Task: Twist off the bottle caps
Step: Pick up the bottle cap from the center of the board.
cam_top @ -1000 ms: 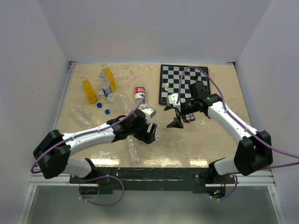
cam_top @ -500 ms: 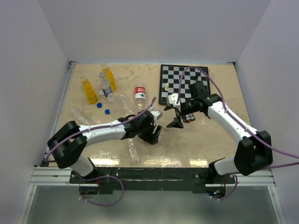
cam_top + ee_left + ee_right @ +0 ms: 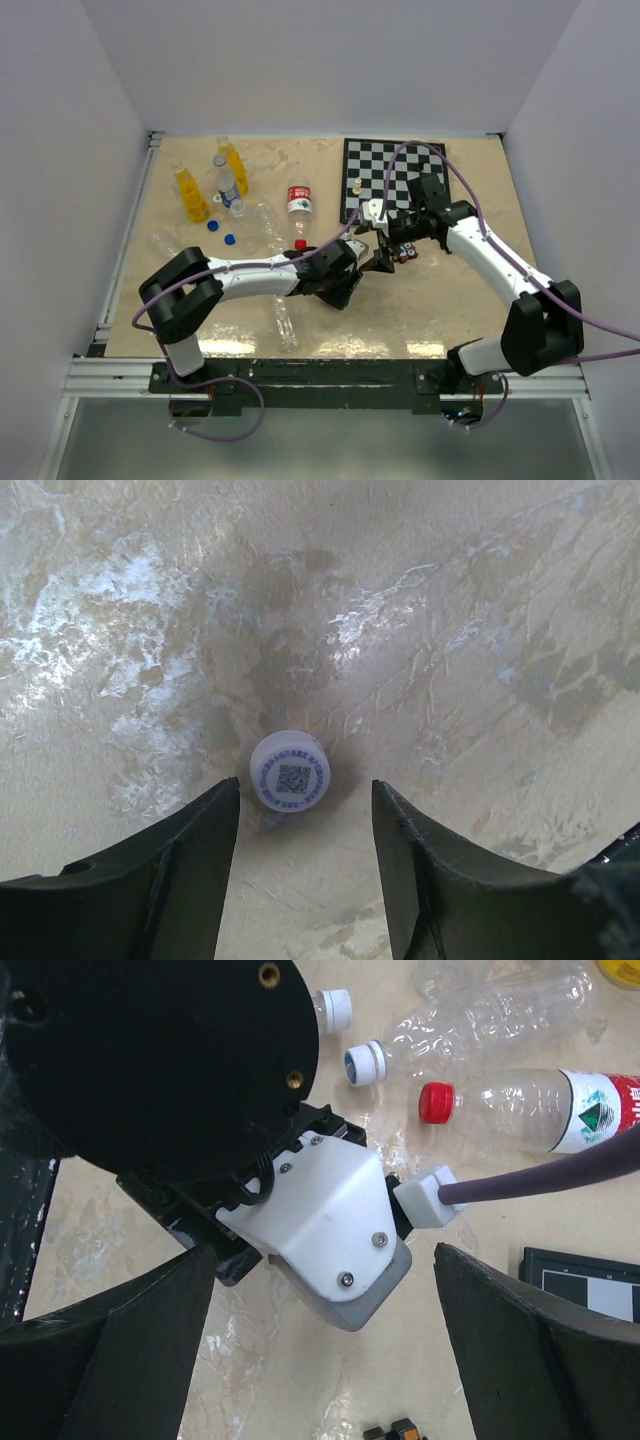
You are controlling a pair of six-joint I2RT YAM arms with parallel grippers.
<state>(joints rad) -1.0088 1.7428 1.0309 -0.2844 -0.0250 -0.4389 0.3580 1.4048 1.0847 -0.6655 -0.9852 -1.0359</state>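
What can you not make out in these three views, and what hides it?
- Top view: white cap and left pincer, both hidden under that arm's wrist.
- Left wrist view: the cap's printed code, too small to read.
- Right wrist view: base of the red-capped bottle, cut off by the right edge.

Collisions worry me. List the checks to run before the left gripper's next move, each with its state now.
1. Left gripper open: ok.
2. Cap lined up with the gap between its fingers: ok.
3. Cap loose on the table, off any bottle: ok.
4. Height above the cap: cannot tell.
5. Right gripper clear of the left arm: cannot tell, they look very close.
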